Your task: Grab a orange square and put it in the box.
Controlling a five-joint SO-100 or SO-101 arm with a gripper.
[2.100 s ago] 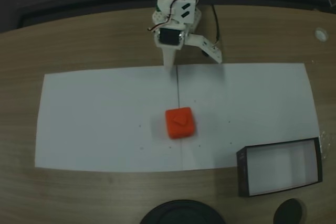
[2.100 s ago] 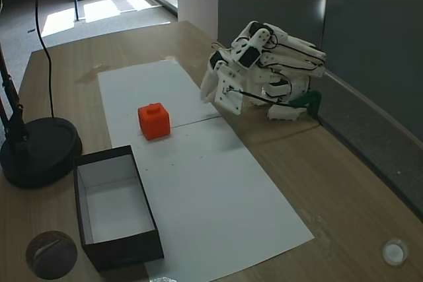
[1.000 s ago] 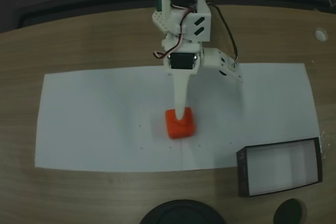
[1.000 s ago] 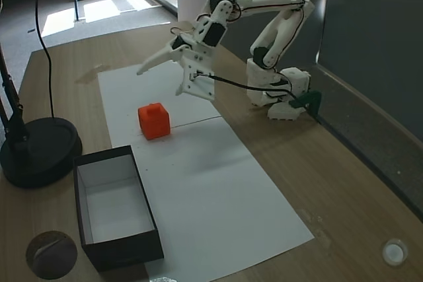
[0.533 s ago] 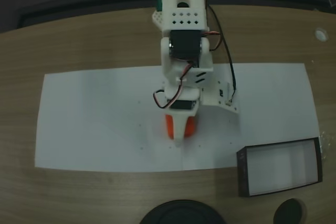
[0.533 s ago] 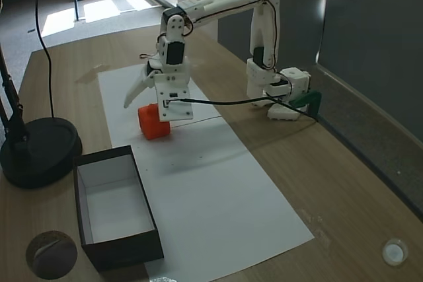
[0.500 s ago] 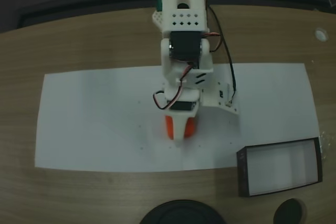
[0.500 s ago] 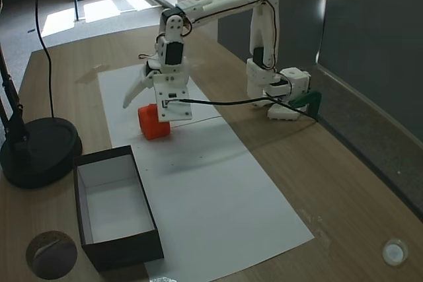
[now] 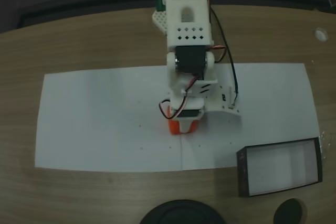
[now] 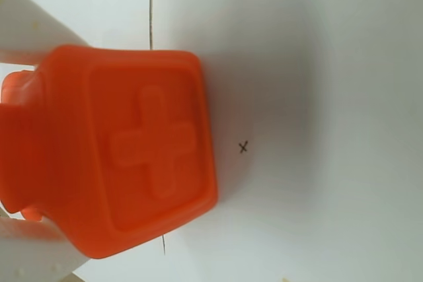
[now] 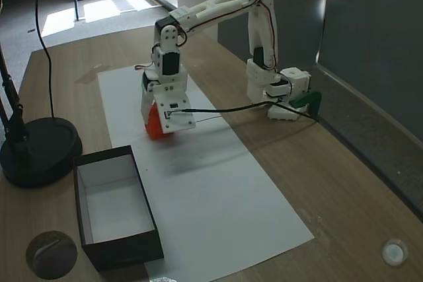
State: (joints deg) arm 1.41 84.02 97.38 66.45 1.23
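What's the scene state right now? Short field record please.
surface: wooden table with a white paper sheet
block: orange block on the paper, raised plus on the face seen in the wrist view
gripper: gripper down over the block, fingers on either side of it; grip state unclear
box: dark-walled box, white inside, empty, apart from the block
task stage: block not yet in box

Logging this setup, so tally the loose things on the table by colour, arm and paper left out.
Orange: 1, the square, between the gripper fingers.
Dark-walled, white inside: 1, the box.
Black: 1, the large round base.
White: 1, the small cap.
Total: 4.
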